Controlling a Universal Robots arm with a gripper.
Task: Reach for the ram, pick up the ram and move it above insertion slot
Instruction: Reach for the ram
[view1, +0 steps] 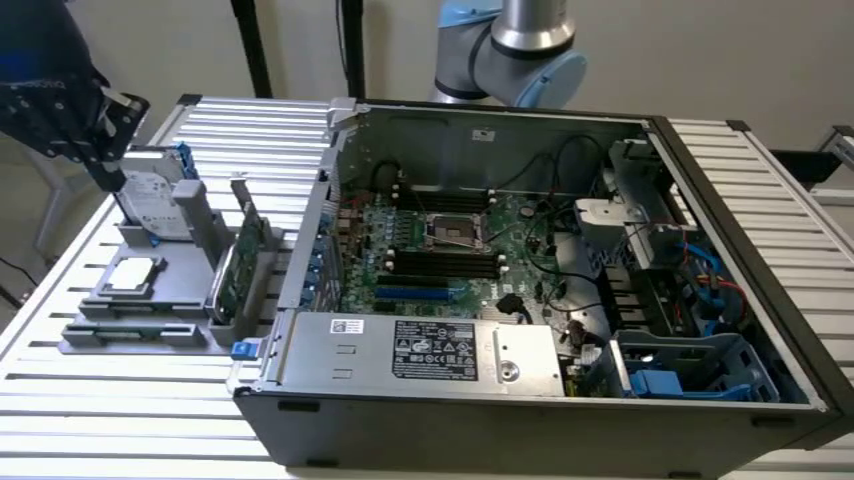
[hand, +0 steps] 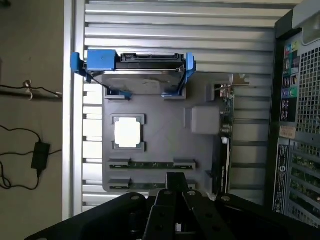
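The gripper (hand: 176, 176) is shut tight and holds nothing. It hangs over the gray tray (hand: 165, 125). The ram (hand: 150, 164) stands upright below it, by the tray's edge far from the hard drive (hand: 135, 75). Its long side runs along that edge. A green card (hand: 227, 115) stands up at the tray's side edge, near the computer case (hand: 300, 125).

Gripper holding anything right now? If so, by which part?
Nothing. The gripper is shut with nothing between its fingers, above the grey tray; the ram stands in the tray.
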